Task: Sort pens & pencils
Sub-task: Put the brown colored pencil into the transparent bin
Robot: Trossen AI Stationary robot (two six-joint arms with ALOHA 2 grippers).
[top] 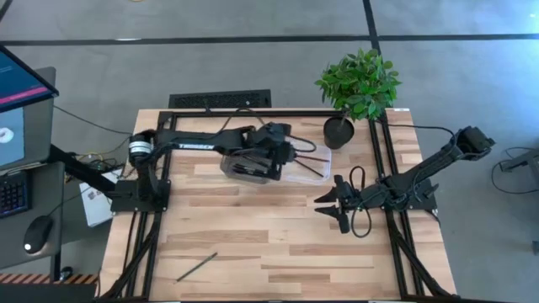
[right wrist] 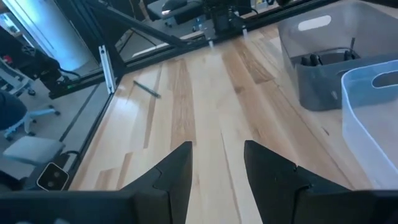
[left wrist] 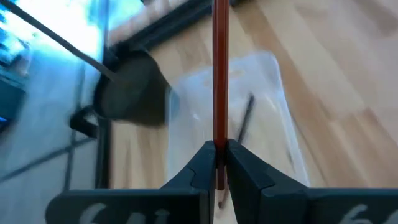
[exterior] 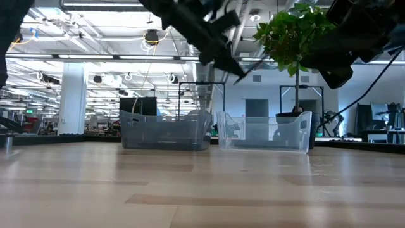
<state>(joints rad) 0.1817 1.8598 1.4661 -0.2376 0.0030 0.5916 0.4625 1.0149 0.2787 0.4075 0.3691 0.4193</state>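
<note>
My left gripper [top: 295,154] hangs over the two bins at the far middle of the table, shut on a red-brown pencil [left wrist: 219,74]. Below it stands a clear bin [left wrist: 273,81] with another pencil [left wrist: 244,118] lying inside. To that bin's left stands a grey bin [top: 248,166] that holds black pens [right wrist: 323,59]. One loose pencil [top: 196,267] lies flat on the table near the front left. My right gripper [top: 324,204] hovers open at the table's right, with nothing between its fingers. My left gripper pinches the pencil near its rear end [left wrist: 219,163] between its two fingertips. The fingers slant down from the table's left and lie along the pencil, which sticks out forward past them. The pencil hangs clear, above the clear bin.
A potted plant [top: 358,84] in a black pot [top: 338,130] stands just behind the clear bin at the far right. Black frame rails [top: 396,244] run along the table's sides. Bare wooden table [top: 269,244] spreads across the near half.
</note>
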